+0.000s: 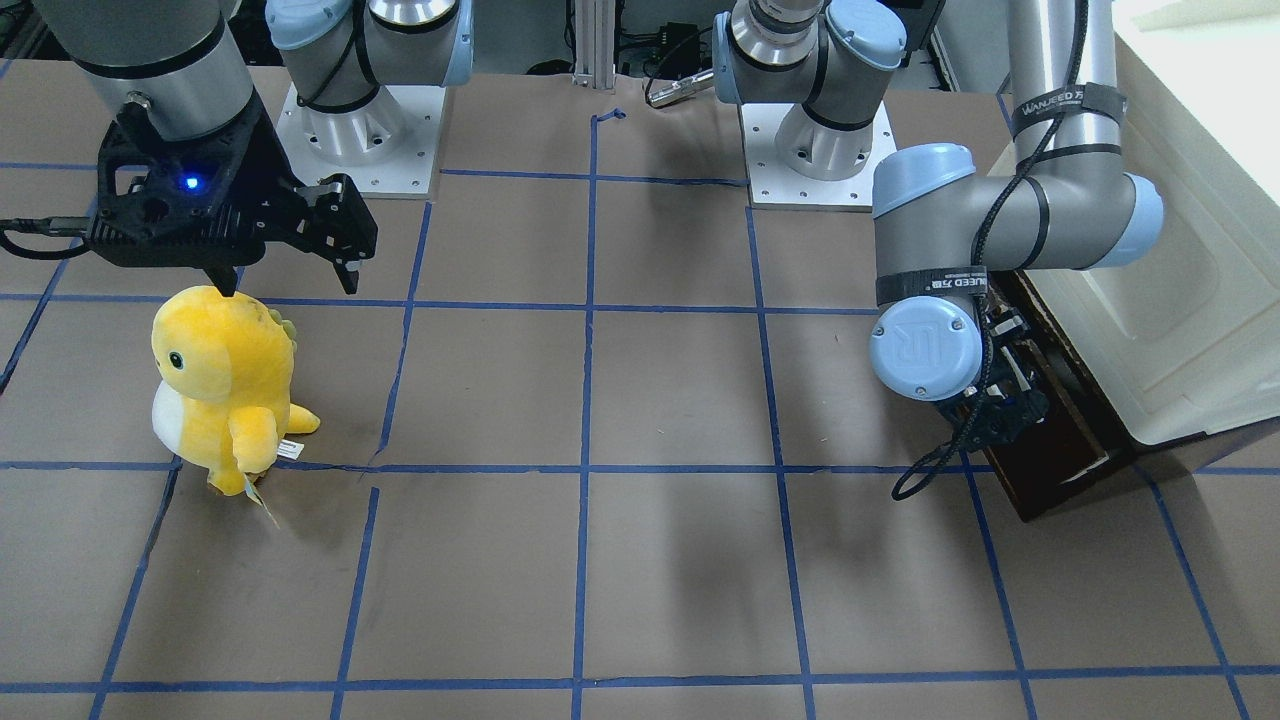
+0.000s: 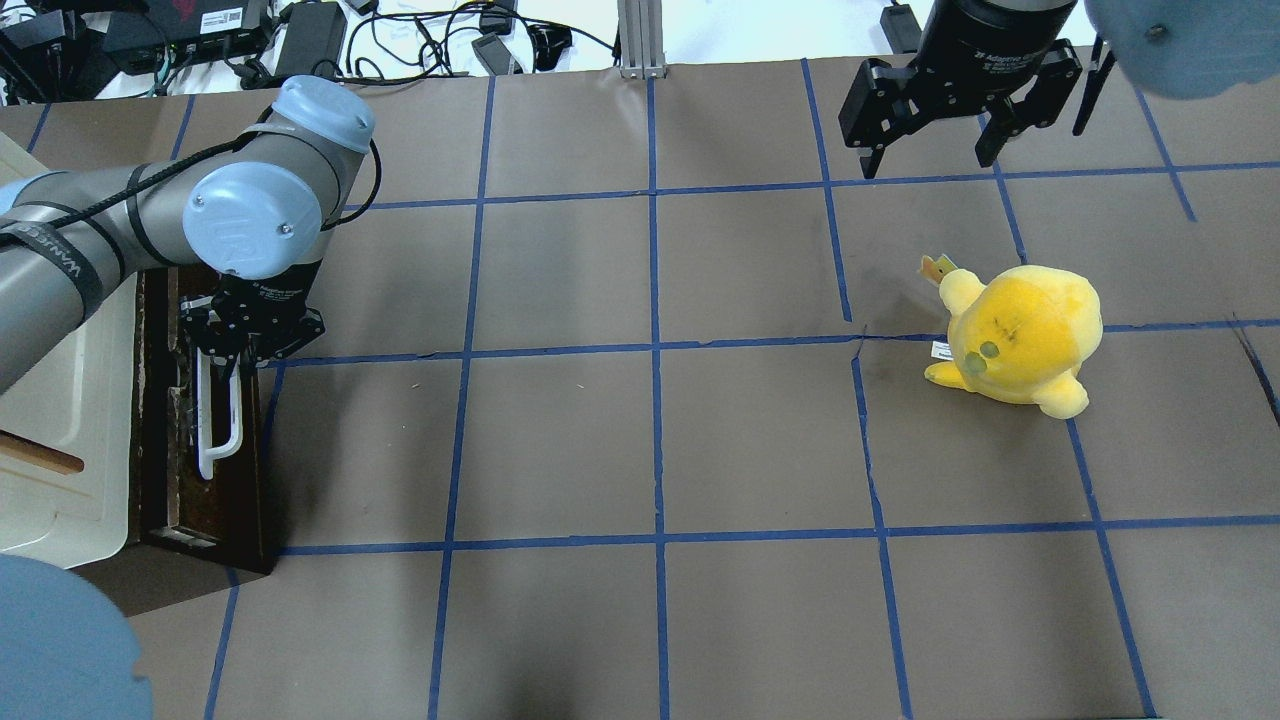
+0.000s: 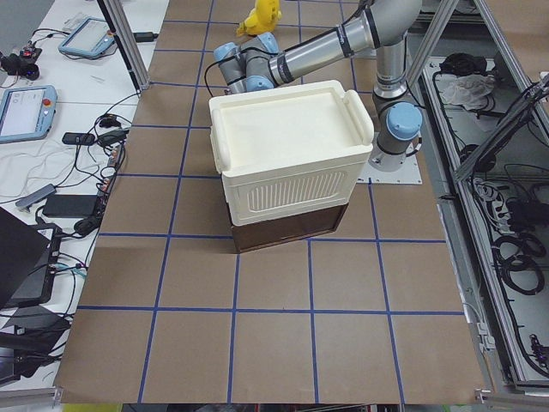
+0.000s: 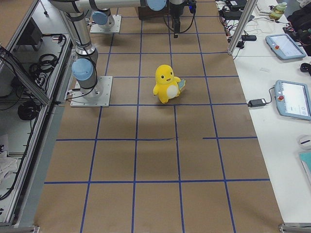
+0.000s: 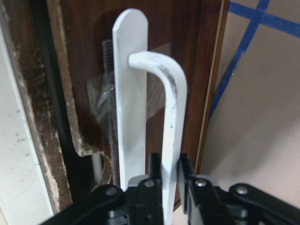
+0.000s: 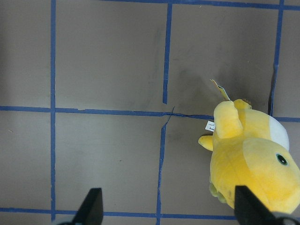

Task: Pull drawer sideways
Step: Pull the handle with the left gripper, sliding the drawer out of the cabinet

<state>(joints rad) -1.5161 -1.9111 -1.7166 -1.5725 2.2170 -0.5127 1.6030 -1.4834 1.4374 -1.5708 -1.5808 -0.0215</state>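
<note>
The drawer (image 2: 165,440) has a dark brown front panel and a long white bar handle (image 2: 221,420). It sits under the cream-white cabinet (image 2: 60,400) at the table's left edge. My left gripper (image 2: 243,345) is shut on the handle; in the left wrist view the pads (image 5: 185,180) clamp the white bar (image 5: 171,140). The drawer front also shows in the front-facing view (image 1: 1070,440), behind the left gripper (image 1: 1000,415). My right gripper (image 2: 935,150) is open and empty, hanging above the table beyond a yellow plush toy (image 2: 1020,335).
The yellow plush toy (image 1: 225,385) stands on the brown paper table with blue tape grid lines. The cabinet (image 3: 287,154) takes up the left end of the table. Cables and power bricks (image 2: 300,35) lie beyond the far edge.
</note>
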